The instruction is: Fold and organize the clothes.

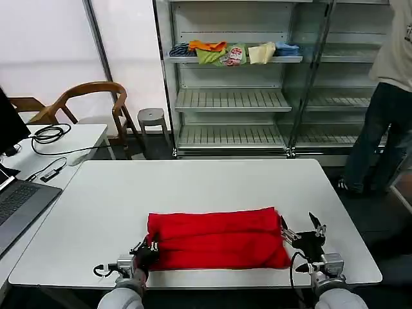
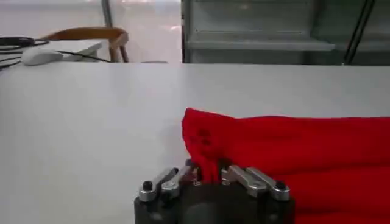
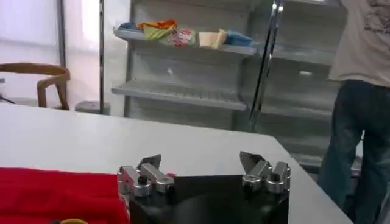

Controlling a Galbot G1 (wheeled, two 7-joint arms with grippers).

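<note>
One red T-shirt (image 1: 215,238) lies folded into a wide band near the front edge of the white desk (image 1: 193,187), plain side up, so no print or label can be seen. From the head camera both arms reach in at the desk's near edge: the left end effector (image 1: 147,250) at the shirt's left front corner, the right end effector (image 1: 301,233) just beside its right end. The left wrist view adds what the head view cannot: its two fingers are pinched together on a bunched fold of red cloth. The right wrist view shows the right fingers (image 3: 146,173) spread wide with nothing between them, the shirt's edge touching neither. Both wrist views cut off most of the shirt.
</note>
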